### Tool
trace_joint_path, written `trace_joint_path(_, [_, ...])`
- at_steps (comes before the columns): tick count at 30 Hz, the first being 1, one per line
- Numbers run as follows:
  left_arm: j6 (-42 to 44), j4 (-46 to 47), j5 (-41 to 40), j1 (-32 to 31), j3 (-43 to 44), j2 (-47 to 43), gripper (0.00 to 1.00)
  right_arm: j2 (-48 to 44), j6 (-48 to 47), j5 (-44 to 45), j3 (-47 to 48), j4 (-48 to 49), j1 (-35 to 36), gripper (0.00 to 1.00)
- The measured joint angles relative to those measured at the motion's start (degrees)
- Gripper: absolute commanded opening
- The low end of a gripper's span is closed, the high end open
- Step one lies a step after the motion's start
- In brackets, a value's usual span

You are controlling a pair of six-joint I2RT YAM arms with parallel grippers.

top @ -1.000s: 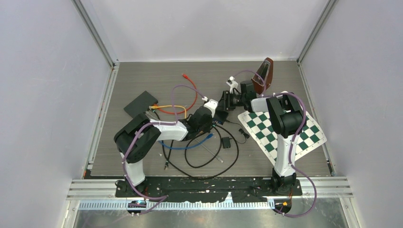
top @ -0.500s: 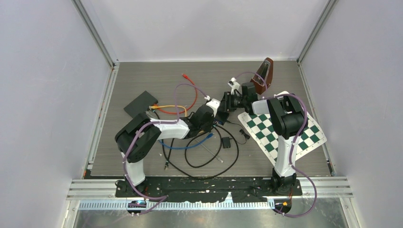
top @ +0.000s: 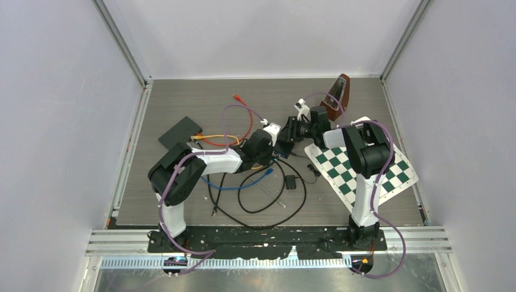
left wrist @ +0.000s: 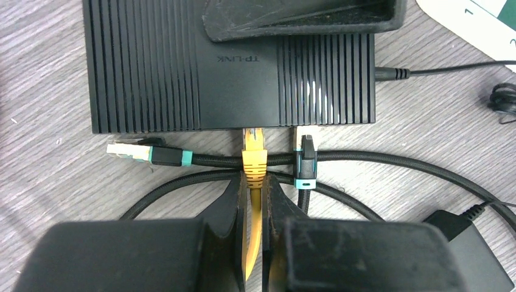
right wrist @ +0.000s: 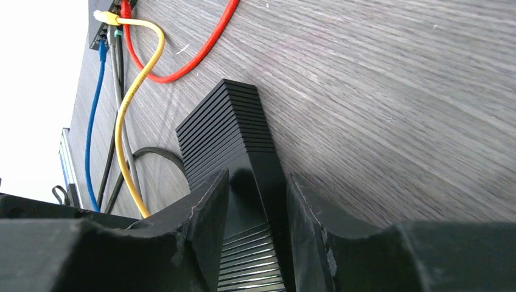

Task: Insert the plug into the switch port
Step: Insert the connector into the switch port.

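The yellow plug point(left wrist: 254, 152) has a clear tip and a yellow boot, and its tip sits at the middle of the front edge of the black, ribbed switch point(left wrist: 182, 79). I cannot tell if it is fully seated. Two black braided leads with teal bands point(left wrist: 302, 159) lie just beside it, one on each side.

The table point(top: 182, 97) is grey wood-grain, boxed in by pale walls point(top: 61, 121). A red cable point(top: 246, 115) and a blue cable point(top: 237, 185) loop across it, with a green chequered mat point(top: 365, 167) to my right.

My left claw point(left wrist: 255, 193) is pinched together on the yellow cable point(left wrist: 251, 243) directly behind the boot, so the plug juts straight out ahead of my fingertips toward the switch. My right claw point(right wrist: 255, 185) is clamped on the switch at its far side, one finger pressed to each face. The two claws meet the switch from opposite sides.
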Motion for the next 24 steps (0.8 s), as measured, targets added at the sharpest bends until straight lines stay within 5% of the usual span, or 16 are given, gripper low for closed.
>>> trace_joint_path(7, [0.52, 8.59, 1.09, 2.23, -1.33, -1.84, 0.34, -0.44, 0.96, -2.47, 6.93, -16.52, -2.78, 0.56])
trace_joint_path(15, [0.52, 17.22, 1.22, 4.74, -3.48, -8.81, 0.44, 1.81, -1.99, -2.73, 22.47, -38.51, -4.68, 0.57])
trace_joint_path(24, [5.84, 7.15, 6.64, 4.72, -7.08, -16.04, 0.48, 1.81, -12.13, 0.00, 26.23, -49.57, -5.49, 0.62])
